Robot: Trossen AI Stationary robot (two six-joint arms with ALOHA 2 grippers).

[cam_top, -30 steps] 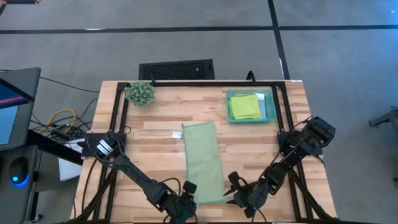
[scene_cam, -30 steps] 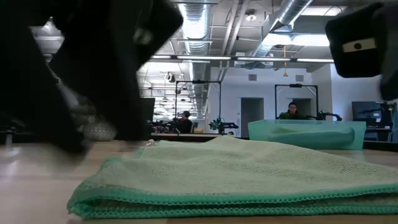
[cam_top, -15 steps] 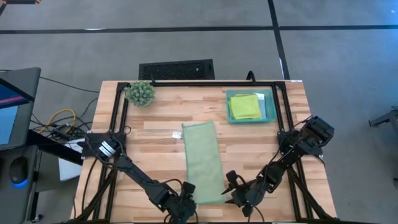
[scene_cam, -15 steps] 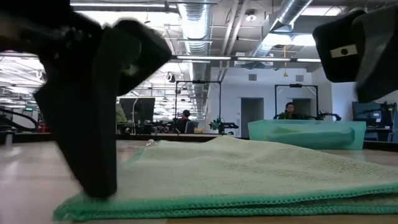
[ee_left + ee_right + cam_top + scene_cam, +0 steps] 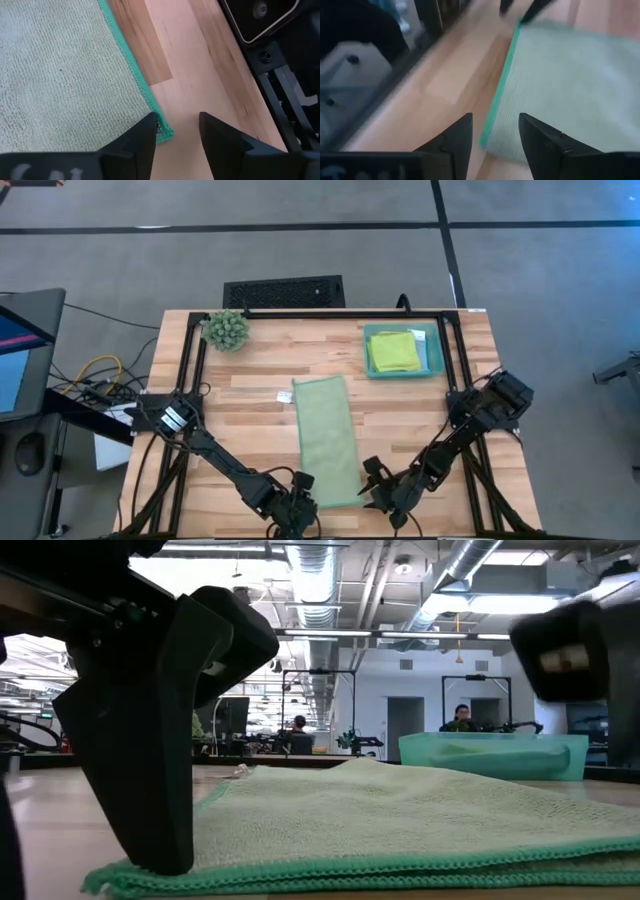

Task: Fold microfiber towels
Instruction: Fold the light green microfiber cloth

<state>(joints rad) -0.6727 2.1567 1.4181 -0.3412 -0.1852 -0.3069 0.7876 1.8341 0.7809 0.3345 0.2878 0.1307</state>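
At the table's near edge, the left gripper point(image 5: 301, 502) and right gripper point(image 5: 377, 489) flank the near corners of the pale sage towel point(image 5: 328, 438), folded into a long strip mid-table; both sets of fingers stand apart, holding nothing, while other towels point(image 5: 394, 351) lie in the teal tray point(image 5: 436, 352)

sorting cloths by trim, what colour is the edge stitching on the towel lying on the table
Teal green, darker than the pale sage towel itself; the left wrist view shows it best.
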